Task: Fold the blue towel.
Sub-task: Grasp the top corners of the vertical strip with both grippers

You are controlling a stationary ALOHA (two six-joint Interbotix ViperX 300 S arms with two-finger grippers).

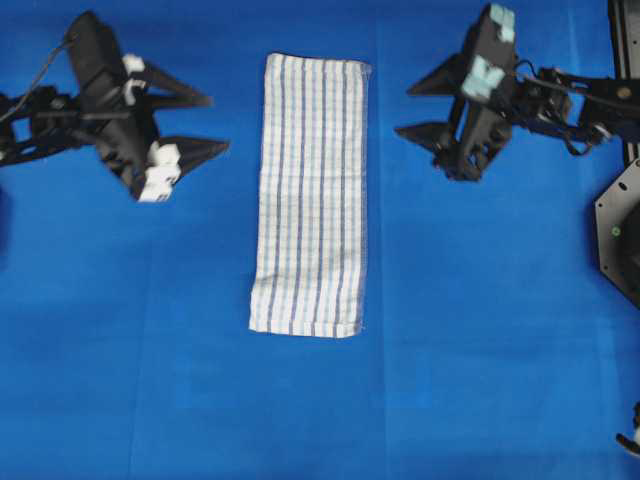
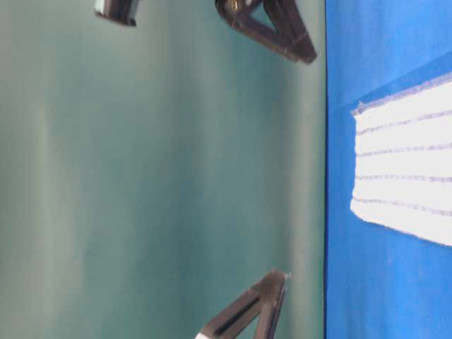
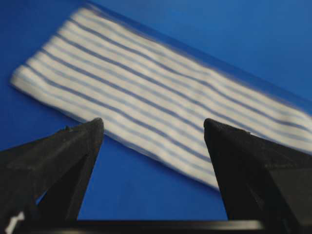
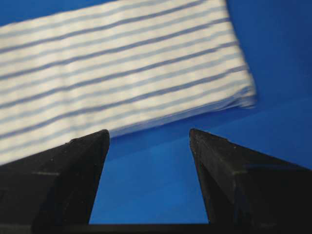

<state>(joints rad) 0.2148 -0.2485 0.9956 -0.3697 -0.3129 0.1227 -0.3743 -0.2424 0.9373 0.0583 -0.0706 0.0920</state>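
The blue towel [image 1: 308, 195], white with thin blue stripes, lies flat as a long narrow rectangle in the middle of the blue table covering [image 1: 470, 350]. Both wrist views show it ahead of the fingers, as the striped towel [image 3: 156, 105] on the left and the towel [image 4: 117, 68] with its far corner on the right. My left gripper [image 1: 218, 123] hangs open to the left of the towel's upper part, apart from it. My right gripper [image 1: 405, 112] is open to the right of the towel's top, also apart. Nothing is between either pair of fingers.
A black arm base [image 1: 620, 235] and a frame bar [image 1: 625, 40] stand at the right edge. The table-level view is turned sideways, with a teal wall [image 2: 155, 176] behind the covering.
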